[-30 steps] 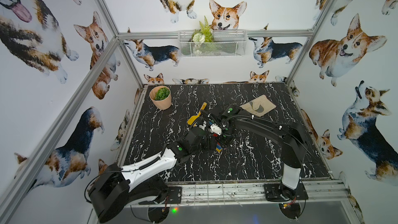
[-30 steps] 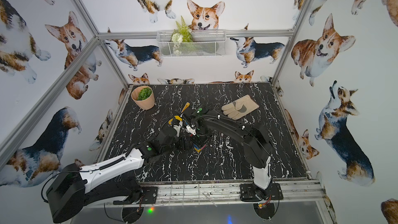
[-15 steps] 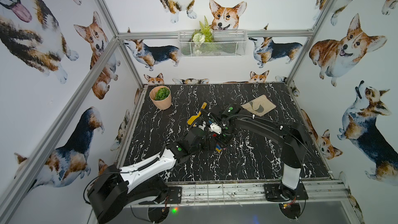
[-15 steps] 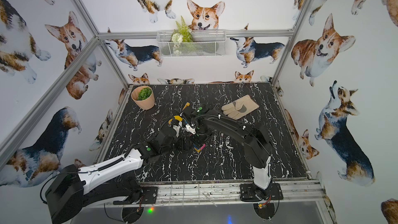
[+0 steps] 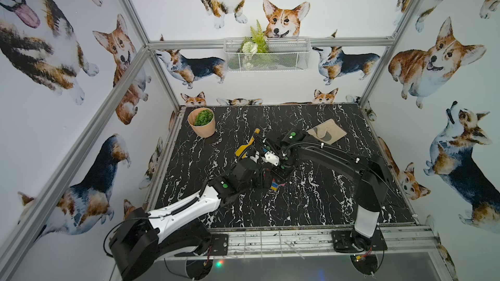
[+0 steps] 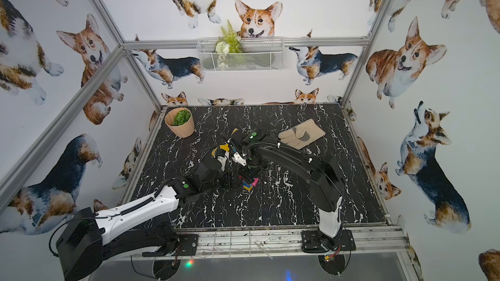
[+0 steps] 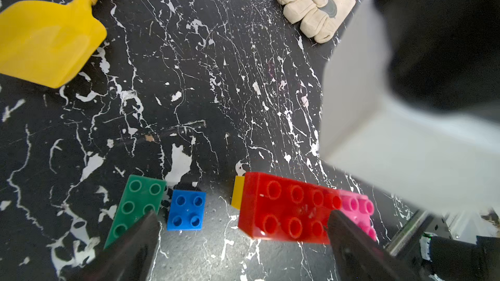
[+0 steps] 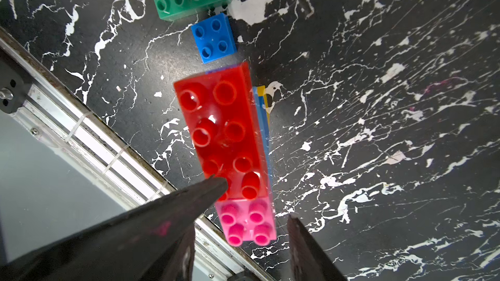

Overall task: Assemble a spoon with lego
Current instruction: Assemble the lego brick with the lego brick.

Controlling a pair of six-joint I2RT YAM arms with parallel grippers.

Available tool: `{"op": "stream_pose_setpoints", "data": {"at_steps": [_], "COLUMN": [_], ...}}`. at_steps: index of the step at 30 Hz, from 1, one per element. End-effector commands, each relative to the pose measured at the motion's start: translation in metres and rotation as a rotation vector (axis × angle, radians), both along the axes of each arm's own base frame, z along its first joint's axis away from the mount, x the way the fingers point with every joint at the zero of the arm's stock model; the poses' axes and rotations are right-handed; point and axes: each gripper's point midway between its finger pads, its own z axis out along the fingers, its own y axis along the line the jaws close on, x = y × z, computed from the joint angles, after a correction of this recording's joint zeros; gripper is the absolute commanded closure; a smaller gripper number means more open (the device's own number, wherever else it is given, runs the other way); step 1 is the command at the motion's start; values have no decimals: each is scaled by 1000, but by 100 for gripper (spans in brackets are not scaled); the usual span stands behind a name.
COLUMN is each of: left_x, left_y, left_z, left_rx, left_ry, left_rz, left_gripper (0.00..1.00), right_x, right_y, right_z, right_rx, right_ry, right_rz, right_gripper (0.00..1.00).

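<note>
hands both empty — left hand (image 7: 242,213) spread wide, right hand (image 8: 256,200) part-open astride the spoon (image 8: 221,131).

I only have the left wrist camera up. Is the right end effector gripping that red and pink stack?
Observer: No. The right end effector is open, its jaws either side of the pink brick, with a gap showing on one side.
Operator: What is under the red brick?
Observer: A light blue layer shows along its edge in the right wrist view.
Operator: Is there anything on the table outside my frame?
Observer: A plant pot stands at the far left corner.
</note>
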Motion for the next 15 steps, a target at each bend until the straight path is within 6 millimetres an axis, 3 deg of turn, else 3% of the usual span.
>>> {"op": "stream_pose_setpoints", "data": {"at_steps": [1, 6, 10, 11, 15], "left_x": [2, 1, -3, -5, -8], "left_y": [-1, 10, 33, 40, 69], "left_z": [5, 20, 36, 39, 48], "left_rx": [-1, 9, 39, 47, 88], "left_ry": [-11, -32, -46, -47, -41], "left_rz": [-4, 26, 79, 95, 142], "left_gripper": [0, 0, 0, 0, 0], "right_x": [0, 5, 16, 20, 29], "right_y": [2, 1, -5, -8, -19], "right_z": [5, 17, 41, 48, 69], "right_rx": [24, 70, 183, 214, 300], "right_ry": [1, -12, -40, -56, -115], "right_rz": [-7, -35, -106, -132, -195], "right_gripper": [43, 39, 38, 32, 26]}}
